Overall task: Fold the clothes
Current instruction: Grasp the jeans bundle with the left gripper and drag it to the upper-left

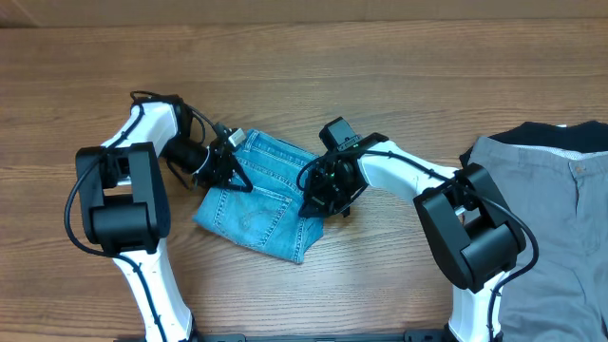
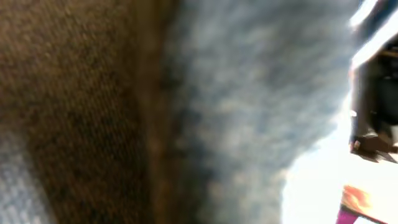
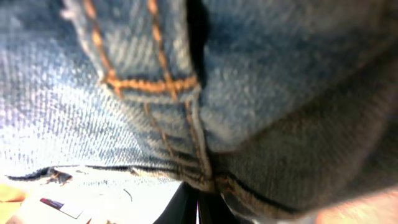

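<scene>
The jeans (image 1: 256, 204) are lying as a compact folded bundle between the two grippers, with the left gripper (image 1: 233, 171) on the edge nearest it and the right gripper (image 1: 315, 195) on the opposite edge. The right gripper's jaws are pressed together, and it looks to be pinching denim. Its wrist camera is filling with cloth and an orange-stitched seam (image 3: 155, 84) right in front of the fingers. The left wrist view is mostly blurred fabric (image 2: 249, 93) up against the lens, but that hand is nearly closed and looks to be gripping.

This reads as the jeans fold nearing its end, with both hands working the bundle's edges to square or tighten it. Next, I'd judge, both hands are needing a firm hold on matching edges, then moving together so the layers are not sliding apart.

The grey trousers (image 1: 556, 237) and a black garment (image 1: 560, 133) are waiting unfolded beside the right arm's base, so most of the task is ahead.
</scene>
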Tool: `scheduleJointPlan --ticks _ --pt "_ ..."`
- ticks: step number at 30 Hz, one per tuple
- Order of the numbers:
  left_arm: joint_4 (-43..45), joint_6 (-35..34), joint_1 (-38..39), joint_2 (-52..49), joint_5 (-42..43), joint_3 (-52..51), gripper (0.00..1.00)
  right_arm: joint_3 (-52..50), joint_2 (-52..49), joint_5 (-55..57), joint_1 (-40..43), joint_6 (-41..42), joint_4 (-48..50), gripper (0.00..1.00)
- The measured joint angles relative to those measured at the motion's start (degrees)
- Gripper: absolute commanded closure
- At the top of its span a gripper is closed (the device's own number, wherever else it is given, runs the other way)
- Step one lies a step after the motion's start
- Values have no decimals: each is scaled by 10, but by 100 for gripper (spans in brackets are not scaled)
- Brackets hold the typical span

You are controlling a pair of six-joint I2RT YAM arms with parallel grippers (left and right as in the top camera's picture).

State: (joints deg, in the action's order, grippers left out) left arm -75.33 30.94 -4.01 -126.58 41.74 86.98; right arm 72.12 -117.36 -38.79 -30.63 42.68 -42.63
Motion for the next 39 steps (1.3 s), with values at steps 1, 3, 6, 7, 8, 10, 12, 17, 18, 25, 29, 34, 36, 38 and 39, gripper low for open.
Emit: scheduleJointPlan --ticks 1,3,6,7,8,10,12,17,18,25,29,34,36,38,39 --pt "-16 2 0 -2 0 16 96 1 1 2 2 -5 -5 94" --pt "-49 6 -2 -4 -7 56 96 2 19 24 11 -21 -26 94" --pt "-80 8 -17 -4 -15 127 96 2 57 62 36 -37 -46 93" --pt "-84 8 -24 -4 -15 150 96 2 68 68 41 -39 -50 93" --pt "-89 8 -33 -4 -16 176 96 2 89 80 50 -44 -54 93" --pt "-91 8 -49 -4 -18 214 96 2 114 90 59 -49 -55 93" --pt "-91 8 -70 -4 -19 250 96 2 139 98 63 -54 -59 93" --pt "-49 -10 -126 -4 -12 297 96 2 156 105 62 -58 -61 93" --pt "-32 -17 -137 -4 -6 298 96 2 156 107 62 -58 -61 93" --pt "140 -142 -215 -4 11 299 96 2 156 108 62 -60 -66 93" --pt "197 -204 -243 -13 7 300 96 2 156 111 62 -60 -75 93" --pt "220 -234 -270 -60 10 304 96 2 156 114 62 -61 -78 93" --pt "228 -238 -279 -87 10 304 96 2 156 114 62 -61 -78 93" --pt "235 -242 -287 -112 9 304 96 2 156 114 62 -61 -78 93" --pt "239 -245 -291 -122 9 304 94 2 156 115 62 -61 -79 93"
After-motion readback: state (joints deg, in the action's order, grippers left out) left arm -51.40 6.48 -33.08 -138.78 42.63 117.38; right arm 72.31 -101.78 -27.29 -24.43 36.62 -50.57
